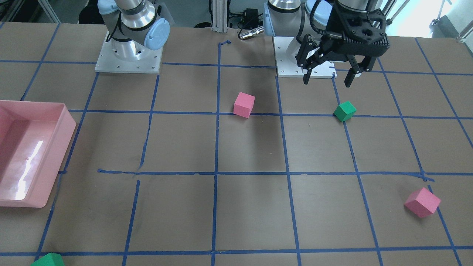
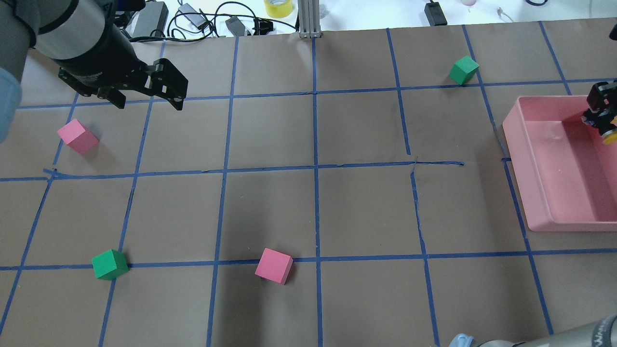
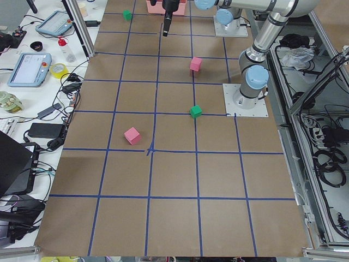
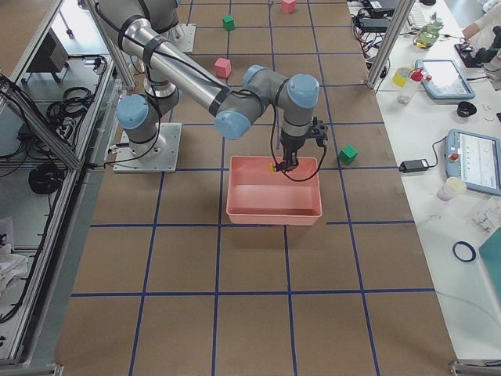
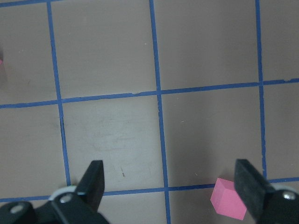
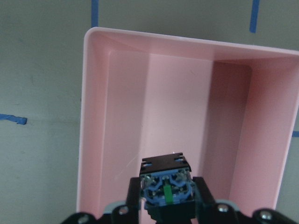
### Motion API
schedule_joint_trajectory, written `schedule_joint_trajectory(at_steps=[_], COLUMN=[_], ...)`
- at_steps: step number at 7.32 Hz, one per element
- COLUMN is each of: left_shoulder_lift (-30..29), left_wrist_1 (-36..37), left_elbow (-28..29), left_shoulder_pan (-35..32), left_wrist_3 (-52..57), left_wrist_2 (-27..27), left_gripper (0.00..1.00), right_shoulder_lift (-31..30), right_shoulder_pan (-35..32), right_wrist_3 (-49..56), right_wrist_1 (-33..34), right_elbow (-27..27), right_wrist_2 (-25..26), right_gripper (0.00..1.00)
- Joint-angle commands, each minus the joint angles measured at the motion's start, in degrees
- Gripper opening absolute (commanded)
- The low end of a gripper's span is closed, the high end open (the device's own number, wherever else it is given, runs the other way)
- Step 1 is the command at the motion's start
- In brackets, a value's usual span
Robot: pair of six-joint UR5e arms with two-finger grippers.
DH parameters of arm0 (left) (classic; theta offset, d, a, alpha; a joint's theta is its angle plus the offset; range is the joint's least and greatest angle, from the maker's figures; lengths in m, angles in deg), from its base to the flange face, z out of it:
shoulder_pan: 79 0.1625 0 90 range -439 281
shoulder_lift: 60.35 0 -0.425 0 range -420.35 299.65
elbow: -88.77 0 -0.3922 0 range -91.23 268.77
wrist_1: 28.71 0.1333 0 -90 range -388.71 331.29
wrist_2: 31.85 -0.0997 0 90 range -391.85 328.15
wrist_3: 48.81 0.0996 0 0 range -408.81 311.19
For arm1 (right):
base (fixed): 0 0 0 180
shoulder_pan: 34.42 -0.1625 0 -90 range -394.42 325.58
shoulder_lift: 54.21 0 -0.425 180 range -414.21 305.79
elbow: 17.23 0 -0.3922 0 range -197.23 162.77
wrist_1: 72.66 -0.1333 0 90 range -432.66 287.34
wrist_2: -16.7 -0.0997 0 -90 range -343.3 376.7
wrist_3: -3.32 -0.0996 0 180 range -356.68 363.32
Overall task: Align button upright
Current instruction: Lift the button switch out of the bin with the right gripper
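The button [image 6: 166, 187] is clamped in my right gripper [image 6: 166, 201], which is shut on its black body. In the right wrist view its blue and green contact block faces the camera. From overhead the yellow cap [image 2: 610, 139] points down and toward the robot, over the pink bin [image 2: 518, 140]. The exterior right view shows the button [image 4: 274, 167] hanging just above the bin's far rim [image 4: 274, 159]. My left gripper [image 2: 147, 101] hovers open and empty above the table on the far left, with its fingers [image 5: 96, 179] spread wide.
Two pink cubes [image 2: 77, 136] [image 2: 274, 265] and two green cubes [image 2: 110, 264] [image 2: 464, 70] lie scattered on the brown, blue-taped table. One green cube [image 1: 344, 111] sits just below the left gripper [image 1: 327, 79]. Cables and a yellow tape roll [image 2: 278, 6] lie beyond the far edge.
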Motion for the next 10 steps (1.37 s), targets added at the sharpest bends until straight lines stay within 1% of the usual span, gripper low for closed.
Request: schedule_joint_trajectory(at_steps=[1,4,5,6,7,9,10], left_shoulder_lift=[0.0,0.0,0.0,0.0,0.0,0.0,0.0], left_wrist_1=[0.1,0.1,0.1,0.0,0.1,0.1,0.1], left_elbow=[0.0,0.0,0.0,0.0,0.0,0.0,0.0], left_shoulder_pan=[0.0,0.1,0.1,0.1,0.1,0.1,0.1], left_wrist_3=[0.0,0.0,0.0,0.0,0.0,0.0,0.0], left_wrist_2=[0.0,0.0,0.0,0.0,0.0,0.0,0.0], left_gripper=[1.0,1.0,1.0,1.0,1.0,1.0,1.0], right_shoulder_lift=[-0.7,0.6,2.2,3.7,5.8,8.4,10.8], right_shoulder_pan=[-8.7,-28.8,-33.3,-37.5,-41.5,-44.7,-46.8], right_wrist_3=[-4.3,-29.5,-38.6,-43.6,-49.9,-56.8,-59.7], right_wrist_1=[-1.8,-0.7,2.1,4.2,7.6,10.9,14.0], right_elbow=[2.1,2.1,2.1,2.1,2.1,2.1,2.1], right_wrist_2=[-0.7,-1.9,-6.5,-7.9,-7.9,-7.7,-7.3], right_gripper=[0.0,0.0,0.0,0.0,0.0,0.0,0.0])
